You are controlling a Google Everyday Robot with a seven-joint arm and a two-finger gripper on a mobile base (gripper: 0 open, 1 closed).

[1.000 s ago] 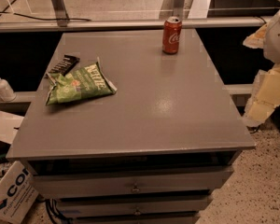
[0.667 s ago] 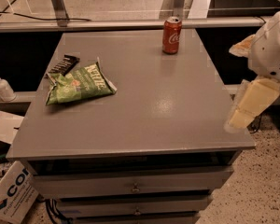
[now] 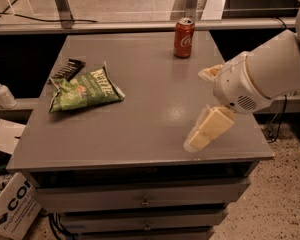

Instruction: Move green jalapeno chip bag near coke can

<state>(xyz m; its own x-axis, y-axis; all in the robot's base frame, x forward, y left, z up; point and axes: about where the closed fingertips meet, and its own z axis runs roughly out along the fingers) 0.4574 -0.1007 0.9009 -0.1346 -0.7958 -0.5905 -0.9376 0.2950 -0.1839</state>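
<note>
The green jalapeno chip bag (image 3: 85,90) lies crinkled on the left part of the grey table (image 3: 150,134). The coke can (image 3: 184,38) stands upright near the table's far edge, right of centre. My gripper (image 3: 196,109) hangs over the right front part of the table on a white arm (image 3: 270,71) coming in from the right. Its two cream fingers (image 3: 208,129) are spread apart and hold nothing. It is well to the right of the bag and nearer than the can.
A small black ridged object (image 3: 68,69) lies just behind the bag at the table's left edge. A white pump bottle (image 3: 1,92) stands on a ledge to the left. Cardboard boxes (image 3: 12,209) sit on the floor at the lower left. Drawers (image 3: 145,201) are under the tabletop.
My arm has swung in from the right edge, bringing the gripper over the right front part of the table. The bag and the can have not moved.
</note>
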